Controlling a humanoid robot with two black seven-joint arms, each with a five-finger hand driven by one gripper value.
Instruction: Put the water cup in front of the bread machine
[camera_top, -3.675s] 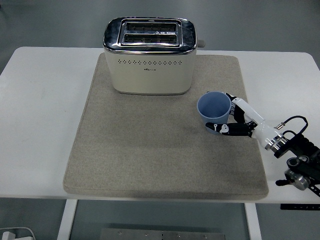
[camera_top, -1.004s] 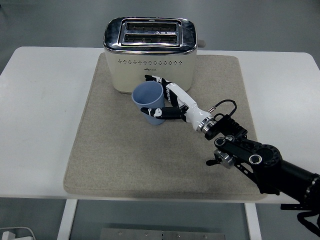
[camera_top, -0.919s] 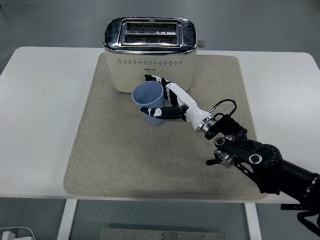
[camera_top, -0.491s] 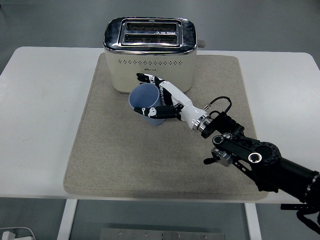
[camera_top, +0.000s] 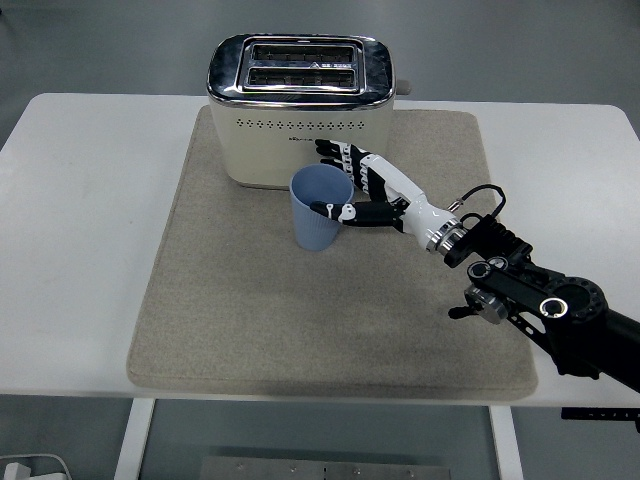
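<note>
1. One small dark mark on the front of the cream bread machine (camera_top: 298, 115), upper centre, too small to read.
2. Blue water cup (camera_top: 319, 208) upright on the grey mat (camera_top: 250, 300), centre frame, just below the machine's front.
3. Right hand (camera_top: 372, 192) beside the cup's right side, fingers loosely apart, thumb tip at the wall, upper fingers behind the rim; grip or mere touch cannot be told.

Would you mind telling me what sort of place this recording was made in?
Probably a lab or test bench staged like a kitchen counter: a plain white table over a grey floor, a toaster and a blue cup on a grey mat, and nothing else.
</note>
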